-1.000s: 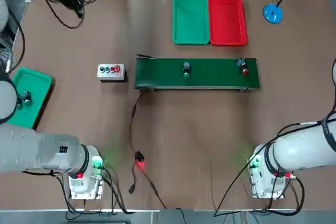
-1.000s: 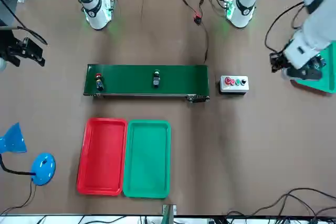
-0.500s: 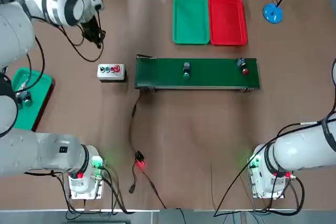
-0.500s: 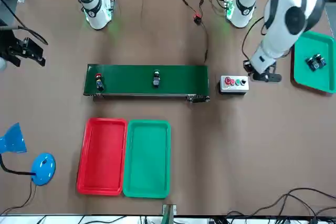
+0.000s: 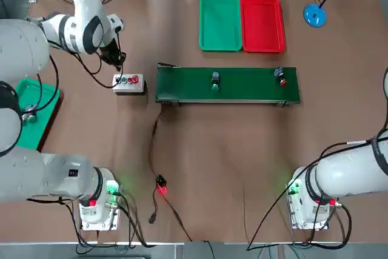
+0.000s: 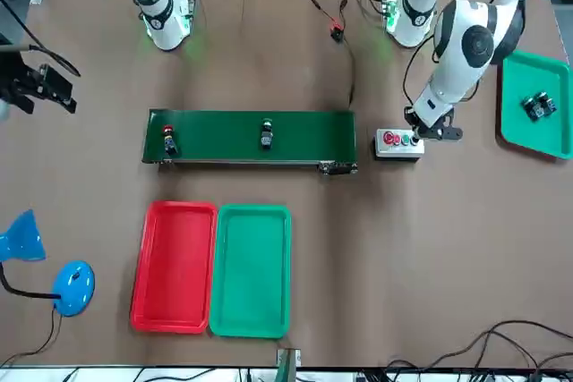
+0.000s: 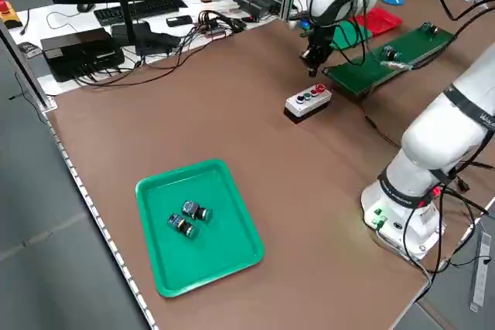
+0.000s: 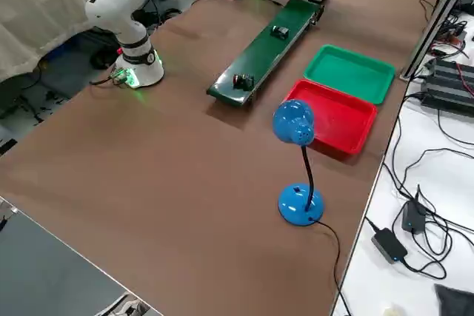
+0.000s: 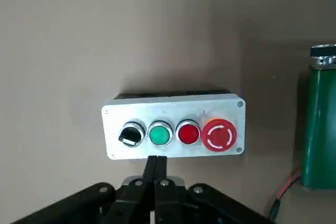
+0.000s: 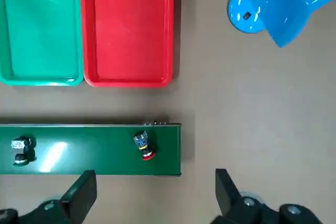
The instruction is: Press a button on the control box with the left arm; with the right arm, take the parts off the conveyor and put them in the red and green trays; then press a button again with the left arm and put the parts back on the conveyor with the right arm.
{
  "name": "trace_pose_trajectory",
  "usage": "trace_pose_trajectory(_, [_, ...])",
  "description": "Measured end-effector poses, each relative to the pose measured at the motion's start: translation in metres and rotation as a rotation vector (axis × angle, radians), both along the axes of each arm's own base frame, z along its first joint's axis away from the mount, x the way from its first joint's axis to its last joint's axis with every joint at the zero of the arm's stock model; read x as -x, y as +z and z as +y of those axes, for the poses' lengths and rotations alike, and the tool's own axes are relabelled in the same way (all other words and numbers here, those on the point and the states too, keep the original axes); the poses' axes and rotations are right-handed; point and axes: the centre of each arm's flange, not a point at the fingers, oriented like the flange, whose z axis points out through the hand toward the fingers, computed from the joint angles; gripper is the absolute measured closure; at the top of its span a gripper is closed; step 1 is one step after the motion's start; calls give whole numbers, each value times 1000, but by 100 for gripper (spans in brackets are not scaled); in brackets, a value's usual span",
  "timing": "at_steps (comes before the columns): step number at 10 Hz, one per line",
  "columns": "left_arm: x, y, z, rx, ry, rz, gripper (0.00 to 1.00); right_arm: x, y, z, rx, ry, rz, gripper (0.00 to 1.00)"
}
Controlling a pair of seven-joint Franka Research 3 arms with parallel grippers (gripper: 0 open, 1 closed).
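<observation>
**A:** Where are we now?

**B:** Our left gripper (image 9: pixel 156 162) hangs just over the control box (image 5: pixel 128 83), which sits on the surface at the left end of the conveyor (image 5: pixel 227 85). Its jaws are pressed together into one thin tip. That tip points near the green button (image 9: pixel 160 134).

**A:** So how do we press it well?

**B:** We think we should line the tip up right over the middle of one button, then go straight down, slowly. The buttons sit close together, so a slip sideways could hit the red button (image 9: pixel 188 132) beside it.

**A:** And the other arm?

**B:** Our right gripper (image 10: pixel 152 192) waits over the surface by the conveyor's right end, jaws wide apart. The green-capped part (image 5: pixel 214 80) and red-capped part (image 5: pixel 280 77) sit on the belt. The red tray (image 5: pixel 262 22) and green tray (image 5: pixel 220 21) lie side by side on the far side.
</observation>
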Motion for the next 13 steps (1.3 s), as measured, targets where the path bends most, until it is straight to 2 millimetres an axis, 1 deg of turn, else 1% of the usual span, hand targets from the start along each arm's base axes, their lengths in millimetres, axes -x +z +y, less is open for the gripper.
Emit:
trace_pose_trajectory(2, [6, -18, -17, -2, -16, 21, 99, 0, 0, 0, 0, 0, 0, 0])
trace_pose_trajectory(3, [6, -25, -22, 0, -14, 25, 99, 0, 0, 0, 0, 0, 0, 0])
trace_pose_trajectory(6, [4, -40, -23, 6, -10, 34, 99, 0, 0, 0, 0, 0, 1, 0])
trace_pose_trajectory(9, [3, -44, -23, 9, -6, 35, 99, 0, 0, 0, 0, 0, 1, 0])
trace_pose_trajectory(13, [1, -57, -23, 17, -5, 35, 99, 0, 0, 0, 0, 0, 1, 0])
